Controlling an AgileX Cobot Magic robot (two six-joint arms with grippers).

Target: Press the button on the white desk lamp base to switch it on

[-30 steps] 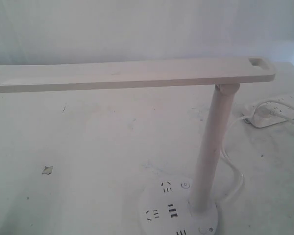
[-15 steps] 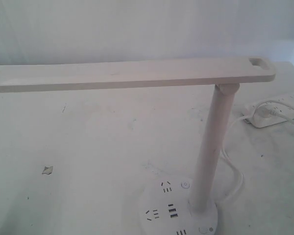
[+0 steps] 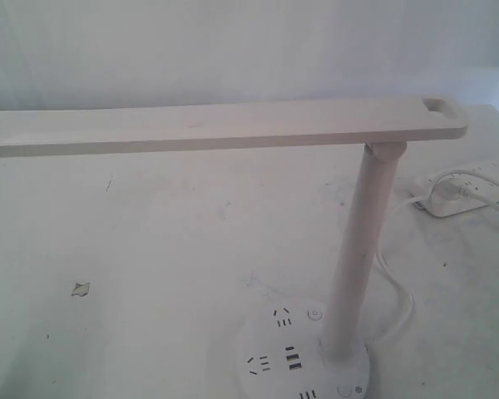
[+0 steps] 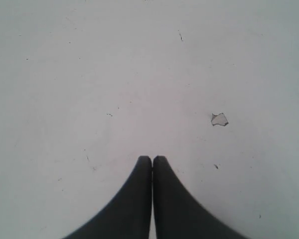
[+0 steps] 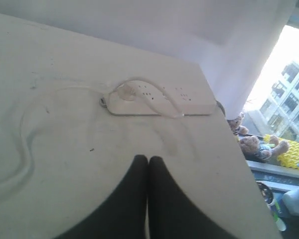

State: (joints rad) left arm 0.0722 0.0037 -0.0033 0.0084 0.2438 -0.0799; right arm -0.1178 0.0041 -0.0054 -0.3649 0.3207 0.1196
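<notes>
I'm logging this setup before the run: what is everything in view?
white desk lamp: one, white, on the table, head reaching left in exterior view
white desk lamp base: one, white, exterior view's lower edge
button: one, white, grey-ringed, on the base beside a sun mark
power-symbol button: one, white, also on the base
power strip: one, white, table's far right
cable: at least one, white, looping right of the post
chipped spot: one, grey, tabletop left of the base
table: one, white, under everything
left fingers: two, black, closed, near the chipped spot
right fingers: two, black, closed, facing the power strip
</notes>
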